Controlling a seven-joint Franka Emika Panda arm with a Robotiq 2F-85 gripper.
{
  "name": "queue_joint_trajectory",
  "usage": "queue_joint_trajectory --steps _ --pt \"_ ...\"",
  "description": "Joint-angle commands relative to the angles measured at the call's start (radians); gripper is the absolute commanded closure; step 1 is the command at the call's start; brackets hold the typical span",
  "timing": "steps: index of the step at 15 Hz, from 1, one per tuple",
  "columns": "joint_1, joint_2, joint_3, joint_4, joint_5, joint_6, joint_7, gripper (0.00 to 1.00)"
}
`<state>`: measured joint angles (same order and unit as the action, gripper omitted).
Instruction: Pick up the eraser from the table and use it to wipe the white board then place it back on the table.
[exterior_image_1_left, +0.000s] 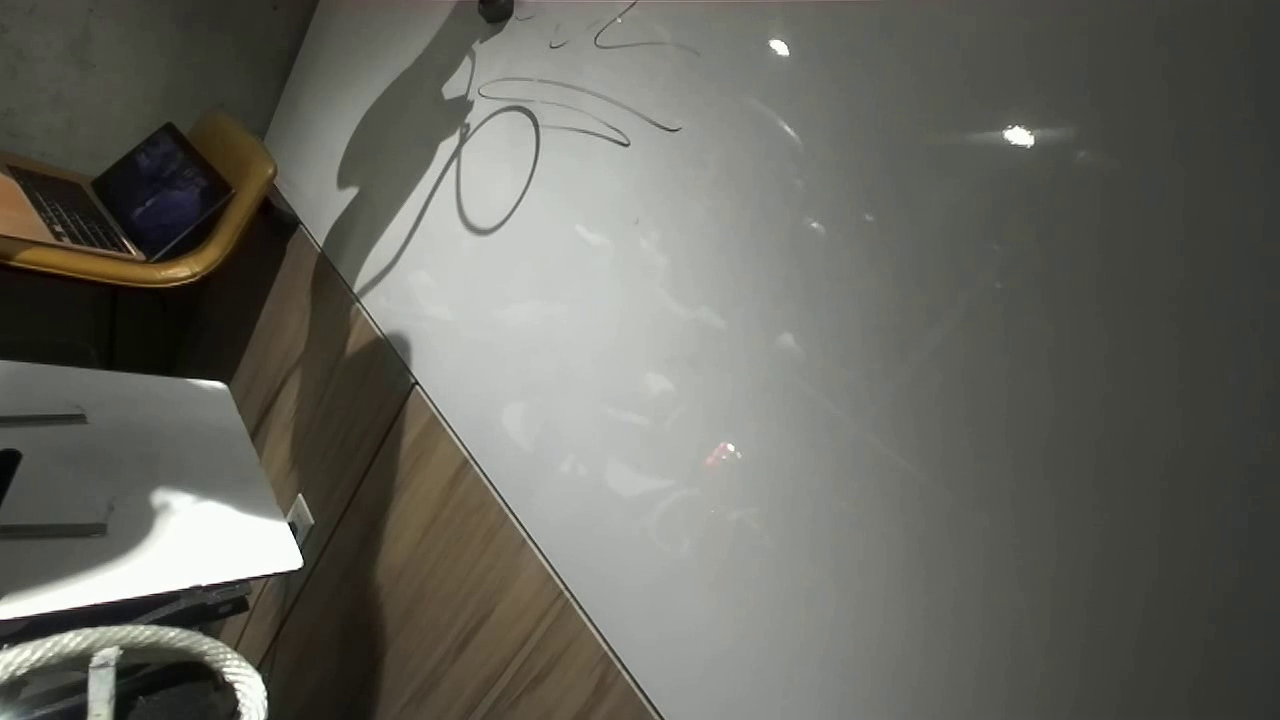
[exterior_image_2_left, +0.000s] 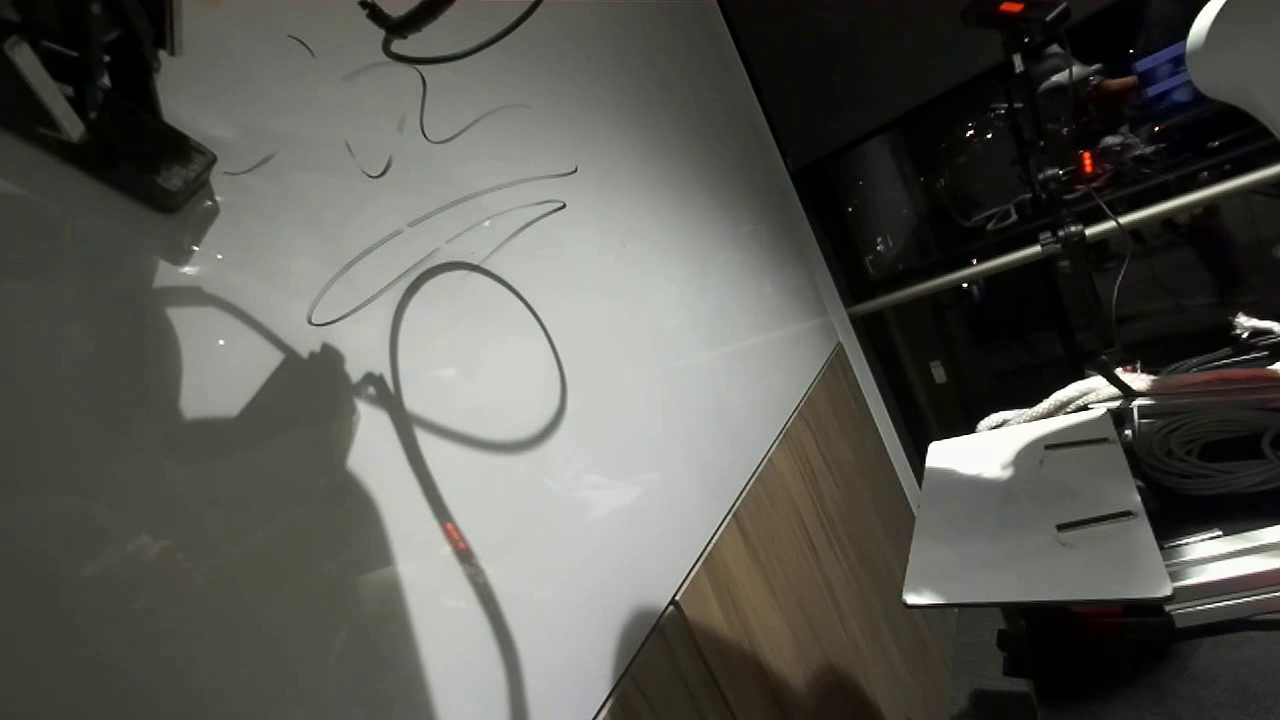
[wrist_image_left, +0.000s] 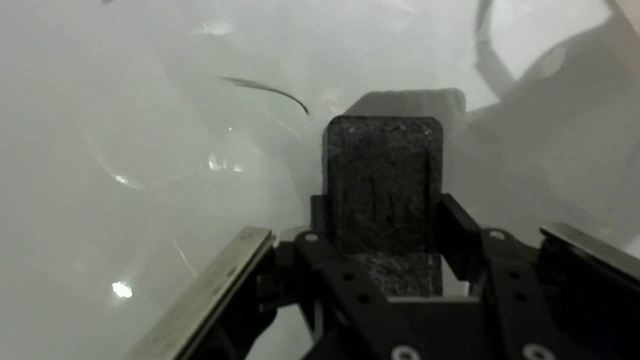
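One open laptop (exterior_image_1_left: 145, 200) rests on a chair (exterior_image_1_left: 248, 165) near the table (exterior_image_1_left: 170, 450).

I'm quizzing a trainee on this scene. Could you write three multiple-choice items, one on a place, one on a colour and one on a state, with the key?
1. Where is the laptop?
A. On the table
B. On the tan chair
C. In the gripper

2. What colour is the eraser?
A. Dark grey
B. Red
C. White

3. How does the gripper stand?
A. Open and empty
B. Open beside the eraser
C. Shut on the eraser

1: B, an exterior view shows it open on the chair.
2: A, the wrist view shows a dark grey block.
3: C, in the wrist view the gripper clasps the eraser from both sides.
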<state>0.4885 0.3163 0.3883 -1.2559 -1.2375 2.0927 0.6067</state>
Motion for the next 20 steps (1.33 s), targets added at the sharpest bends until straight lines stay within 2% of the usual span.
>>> queue_joint_trajectory --steps 1,5,14,15,19,20 --pt "-0.097 -0.138 -0.010 -0.183 0.138 -0.019 0.020 0.71" --pt "-0.101 -0.132 0.007 -0.209 0.168 0.015 -0.003 0.71" --pt "-0.078 -0.135 0.006 -0.209 0.139 -0.036 -0.017 0.71" --pt "-0.088 -0.145 0.005 -0.226 0.184 -0.040 -0.017 0.71" --pt "-0.181 -0.273 -0.011 -0.453 0.443 -0.045 -0.066 0.71" --pt "-0.175 -0.305 -0.048 -0.507 0.511 -0.044 -0.090 0.71"
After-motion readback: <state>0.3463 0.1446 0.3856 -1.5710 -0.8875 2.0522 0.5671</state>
